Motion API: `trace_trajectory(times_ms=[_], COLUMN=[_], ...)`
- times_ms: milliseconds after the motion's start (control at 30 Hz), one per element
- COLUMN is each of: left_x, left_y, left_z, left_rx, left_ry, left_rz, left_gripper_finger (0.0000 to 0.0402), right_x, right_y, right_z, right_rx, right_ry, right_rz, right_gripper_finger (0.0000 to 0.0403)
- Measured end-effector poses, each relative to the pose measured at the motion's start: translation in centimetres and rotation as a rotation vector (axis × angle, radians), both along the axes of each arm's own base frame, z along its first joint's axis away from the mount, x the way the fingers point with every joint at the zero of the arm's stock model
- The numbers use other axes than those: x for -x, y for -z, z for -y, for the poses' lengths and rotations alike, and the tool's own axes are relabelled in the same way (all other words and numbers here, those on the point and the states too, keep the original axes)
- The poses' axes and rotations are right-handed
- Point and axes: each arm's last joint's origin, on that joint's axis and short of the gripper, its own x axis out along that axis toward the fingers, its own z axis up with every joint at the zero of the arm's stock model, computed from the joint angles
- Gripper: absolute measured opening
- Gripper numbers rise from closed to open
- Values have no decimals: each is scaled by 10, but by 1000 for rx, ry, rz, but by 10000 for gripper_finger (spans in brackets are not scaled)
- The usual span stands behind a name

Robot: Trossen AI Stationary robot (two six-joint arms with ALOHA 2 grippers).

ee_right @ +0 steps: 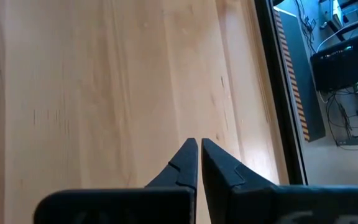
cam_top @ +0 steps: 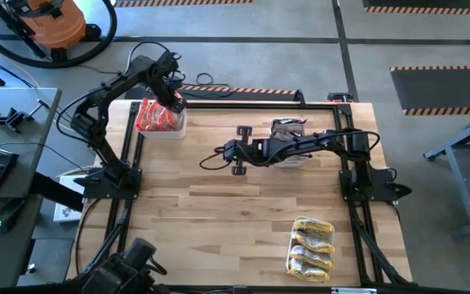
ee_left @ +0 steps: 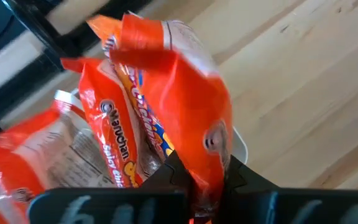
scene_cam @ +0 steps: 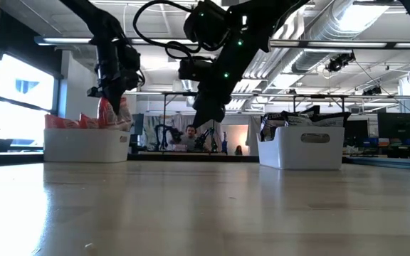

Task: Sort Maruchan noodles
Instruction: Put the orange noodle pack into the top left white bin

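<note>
Noodles first: a red-orange packet (ee_left: 185, 112) hangs pinched in the left tool (cam_top: 173, 100), right over the far-left bin (cam_top: 164, 129), which already holds several more red-orange packets (cam_top: 155, 117). From table height that tool (scene_cam: 109, 89) sits just above the red heap, so I'd judge the packet is about to be dropped in, not lifted out (though a single look can't settle that).

Further out, the far-middle bin (cam_top: 290, 158) holds the dark brown-silver packets (cam_top: 287, 126), partly hidden under the right arm. At the near right, the yellow-white packets (cam_top: 312, 246) lie stacked in their own bin (cam_top: 294, 241).

The right tool (cam_top: 241, 151) hovers over bare counter (cam_top: 219, 220) left of the middle bin, its fingers (ee_right: 185, 163) pressed nearly together and holding nothing.

As for progress, I see no loose packets lying on the counter; every one visible is in a bin by colour, save the one in the left tool. By my reckoning the sorting is all but finished, with only that last release left.
</note>
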Motion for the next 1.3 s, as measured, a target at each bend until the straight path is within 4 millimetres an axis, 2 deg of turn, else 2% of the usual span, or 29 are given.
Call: trace_trajectory(times_ms=[200,333,433,600,733,867,1300], left_x=[4,5,5,7,7,10,-1], left_y=[25,28,19,-11,-17,-10,25], left_z=[6,7,8,10,10,5,-5], left_rx=[49,57,54,49,50,96,261], left_ry=[2,14,21,41,27,5,13], left_rz=[-19,-27,-42,-45,-40,-55,-86], left_gripper_finger=[7,7,7,7,7,7,7], right_x=[0,-1,-1,-2,-3,-4,-4], right_y=[0,-1,-1,-2,-3,-3,-3], right_z=[0,0,0,0,0,2,2], right_rx=[4,11,11,18,28,22,26], right_ry=[-4,-12,-12,-19,-30,-31,-42], right_rz=[-2,1,1,15,25,28,26], right_gripper_finger=[0,0,0,0,0,0,0])
